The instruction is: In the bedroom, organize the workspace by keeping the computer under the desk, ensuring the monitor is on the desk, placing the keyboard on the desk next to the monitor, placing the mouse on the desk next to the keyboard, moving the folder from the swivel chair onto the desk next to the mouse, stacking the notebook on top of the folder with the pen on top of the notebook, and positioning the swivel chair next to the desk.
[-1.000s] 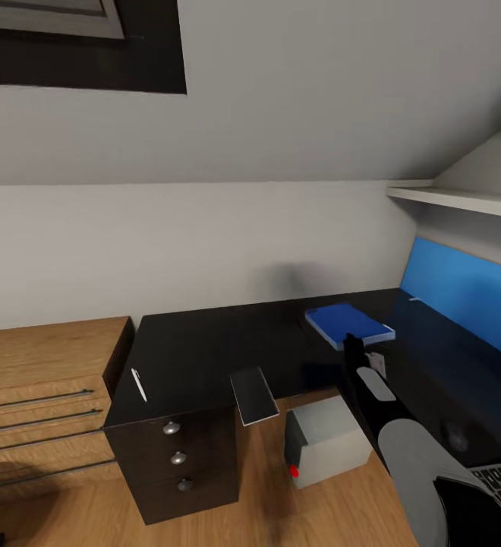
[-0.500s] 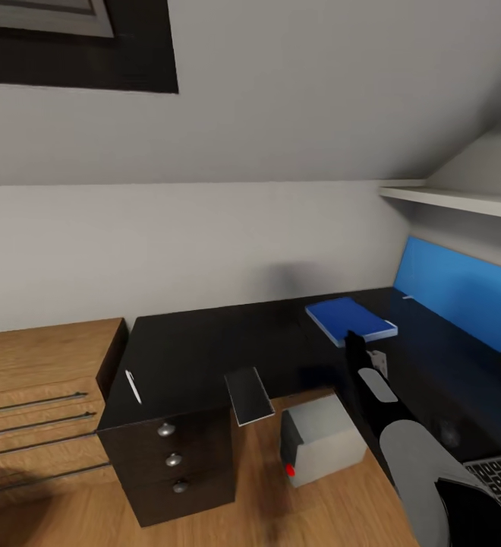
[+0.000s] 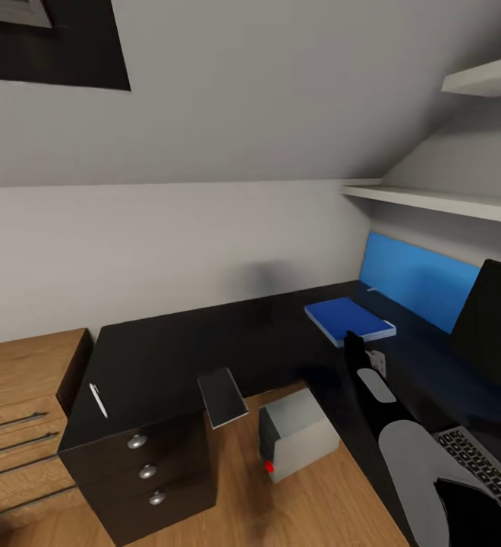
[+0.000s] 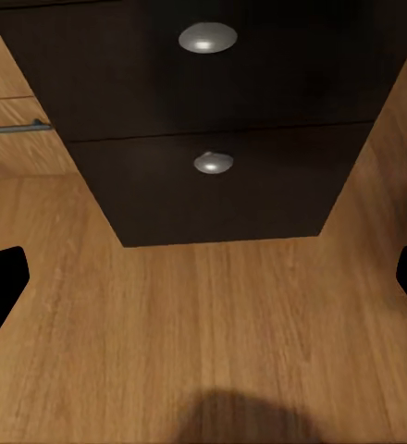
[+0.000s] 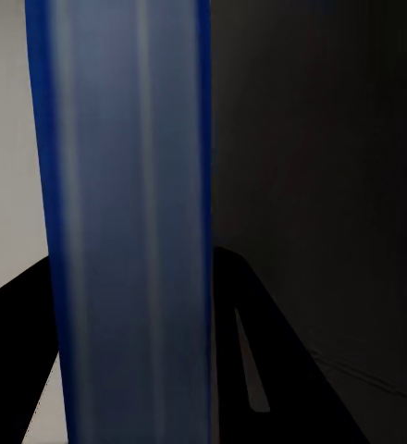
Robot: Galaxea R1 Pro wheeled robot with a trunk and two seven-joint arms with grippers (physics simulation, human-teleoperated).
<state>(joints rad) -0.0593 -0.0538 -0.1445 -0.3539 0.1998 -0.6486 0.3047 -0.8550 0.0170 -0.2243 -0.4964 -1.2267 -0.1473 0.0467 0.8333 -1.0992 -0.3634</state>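
The blue folder (image 3: 349, 320) hangs just above the black desk (image 3: 174, 357), and my right gripper (image 3: 352, 342) is shut on its near edge. Its blue edge (image 5: 129, 222) looms close in the right wrist view. The whitish pen (image 3: 99, 400) lies at the desk's left end. A dark notebook (image 3: 222, 396) overhangs the desk's inner edge. On the floor in the desk's inner corner stands the grey computer (image 3: 296, 434). The black monitor (image 3: 497, 319) stands at the right, with the keyboard (image 3: 482, 471) in front of it. My left gripper (image 4: 203, 277) is open above the wood floor.
A dark drawer pedestal (image 3: 144, 471) with silver knobs (image 4: 208, 38) carries the desk's left end. A light-wood cabinet (image 3: 23, 380) stands to its left. White shelves (image 3: 433, 199) hang over the blue back panel (image 3: 414, 277). A sloped ceiling with a skylight is above.
The whole view has swung to the right, so the desk and cabinet slide left and the monitor comes into sight. The folder stays in my right gripper at the same spot.
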